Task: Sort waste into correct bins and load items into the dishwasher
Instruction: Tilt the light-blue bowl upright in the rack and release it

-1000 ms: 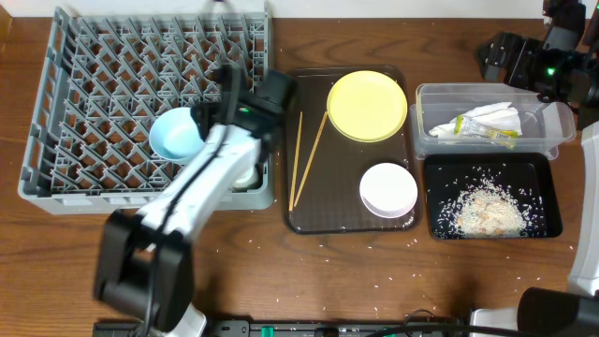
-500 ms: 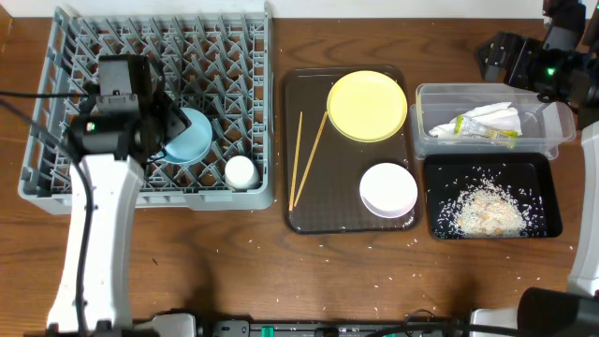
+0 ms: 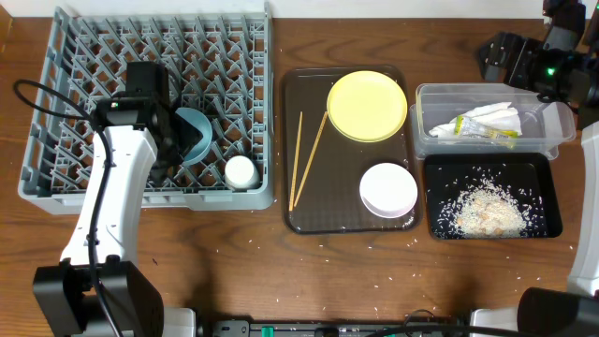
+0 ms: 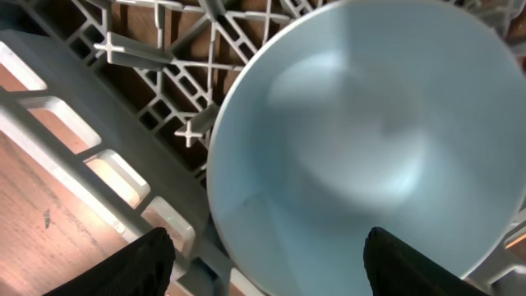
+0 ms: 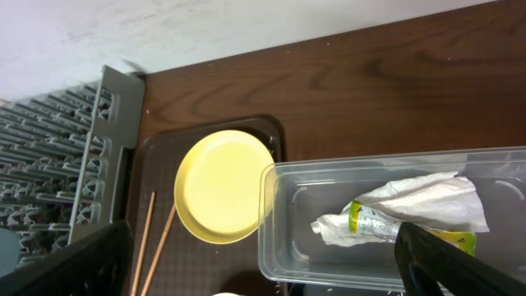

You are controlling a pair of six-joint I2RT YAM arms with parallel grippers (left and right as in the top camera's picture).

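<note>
Left gripper (image 4: 267,242): jaws spread, released (nothing clasped).
Light blue round bowl (image 3: 195,136): tilted between pegs of grey plastic dish rack (image 3: 94,56), small white cup (image 3: 241,171) near.
Right gripper (image 5: 261,238): spread, empty, near clear rectangular plastic tub (image 5: 370,177).

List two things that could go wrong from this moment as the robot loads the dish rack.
1. The light blue bowl leans on edge among the pegs of the grey plastic dish rack, close to the open left gripper; withdrawing carelessly might knock it onto the small white cup beside it.
2. The thin wooden chopsticks lie flat on the dark brown tray; they may be hard to pinch and could slip through the rack's grid.
</note>
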